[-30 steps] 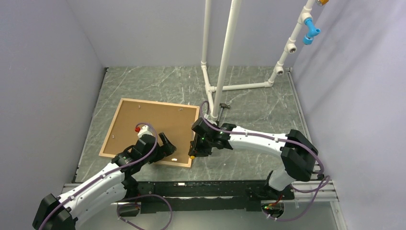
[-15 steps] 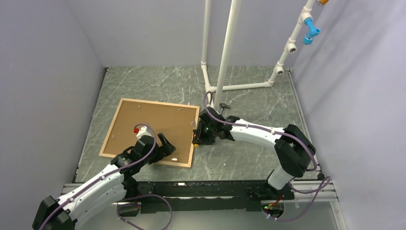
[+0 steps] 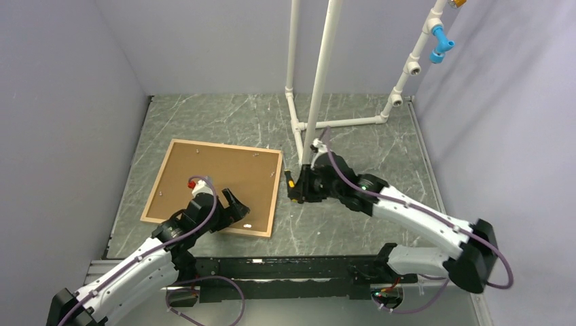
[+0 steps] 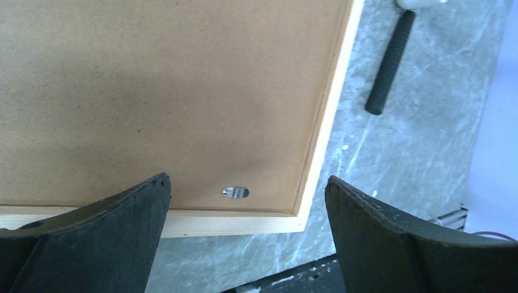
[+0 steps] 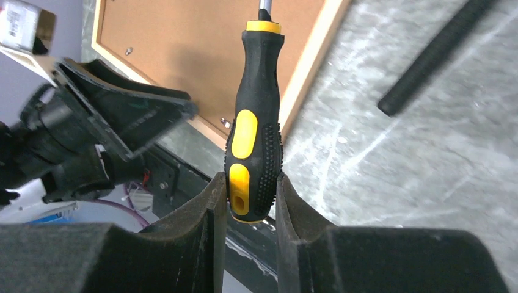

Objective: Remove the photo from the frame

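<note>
The light wood frame [image 3: 277,187] lies face down on the left of the table, its brown backing board [image 3: 217,170] facing up. The photo is hidden under the board. My left gripper [image 3: 234,207] is open and empty, hovering over the frame's near right corner [image 4: 305,220]; a small metal tab [image 4: 236,192] on the board shows between the jaws. My right gripper [image 3: 300,187] is shut on a black and yellow screwdriver [image 5: 253,122], held just right of the frame's right edge [image 5: 311,61], its shaft pointing away from the gripper towards the board.
A tool with a black handle [image 4: 389,64] lies on the marble table right of the frame, also in the right wrist view [image 5: 434,55]. White PVC pipes [image 3: 319,88] stand behind my right arm. Grey walls close in left, back and right.
My right gripper has pulled the screwdriver from the frame's right edge back and to the right, and its elbow has swung right. My left gripper has barely moved.
</note>
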You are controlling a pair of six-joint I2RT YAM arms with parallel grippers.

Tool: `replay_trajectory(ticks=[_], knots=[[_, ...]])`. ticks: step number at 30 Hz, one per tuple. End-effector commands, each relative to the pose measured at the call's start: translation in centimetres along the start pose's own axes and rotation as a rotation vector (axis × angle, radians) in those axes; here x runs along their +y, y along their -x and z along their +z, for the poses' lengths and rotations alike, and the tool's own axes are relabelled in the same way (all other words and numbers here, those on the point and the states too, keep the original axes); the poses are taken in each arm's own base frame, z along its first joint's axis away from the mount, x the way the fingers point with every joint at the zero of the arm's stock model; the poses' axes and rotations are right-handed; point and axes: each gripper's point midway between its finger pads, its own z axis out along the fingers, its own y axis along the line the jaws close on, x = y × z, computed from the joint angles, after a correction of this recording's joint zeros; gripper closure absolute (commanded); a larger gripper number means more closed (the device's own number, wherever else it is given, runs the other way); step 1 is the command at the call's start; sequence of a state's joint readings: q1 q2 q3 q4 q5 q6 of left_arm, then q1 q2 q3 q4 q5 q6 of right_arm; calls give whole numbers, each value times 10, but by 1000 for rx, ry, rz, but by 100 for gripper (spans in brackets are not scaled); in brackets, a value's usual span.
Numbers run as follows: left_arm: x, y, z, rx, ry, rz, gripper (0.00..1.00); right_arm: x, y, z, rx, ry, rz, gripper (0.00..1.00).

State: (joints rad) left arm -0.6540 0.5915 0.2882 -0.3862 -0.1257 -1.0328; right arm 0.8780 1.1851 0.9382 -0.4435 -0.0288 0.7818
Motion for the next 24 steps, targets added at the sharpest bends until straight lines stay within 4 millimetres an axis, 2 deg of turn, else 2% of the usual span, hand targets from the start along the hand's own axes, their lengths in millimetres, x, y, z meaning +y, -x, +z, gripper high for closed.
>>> replay_trajectory(ticks=[1, 3, 6, 8, 11, 14, 16, 18, 21, 24], knots=[[-25, 15, -15, -27, -82, -1, 1, -57, -46, -14, 62, -125, 12, 100], [-27, 15, -17, -27, -92, -7, 1, -70, -58, -20, 61, -141, 39, 100], [-26, 13, -19, -23, -97, -17, 1, -90, -61, -28, 32, -204, 50, 100], [-24, 12, -19, -20, -88, -19, 1, -102, -58, -29, 20, -263, 56, 100], [-21, 12, -22, -14, -65, -25, 1, -135, -48, -27, 6, -422, 93, 100], [-20, 11, -26, -4, -57, -33, 1, -156, -31, -12, 13, -492, 110, 100], [-20, 10, -29, 1, -58, -38, 1, -158, -20, 5, 12, -462, 81, 100], [-20, 9, -32, 10, -55, -43, 1, -147, -15, 23, 12, -373, 28, 100], [-16, 9, -40, 16, -35, -48, 1, -143, -16, 40, -2, -305, 12, 100], [-11, 5, -45, 30, -23, -61, 1, -150, -19, 51, -7, -318, 15, 100]])
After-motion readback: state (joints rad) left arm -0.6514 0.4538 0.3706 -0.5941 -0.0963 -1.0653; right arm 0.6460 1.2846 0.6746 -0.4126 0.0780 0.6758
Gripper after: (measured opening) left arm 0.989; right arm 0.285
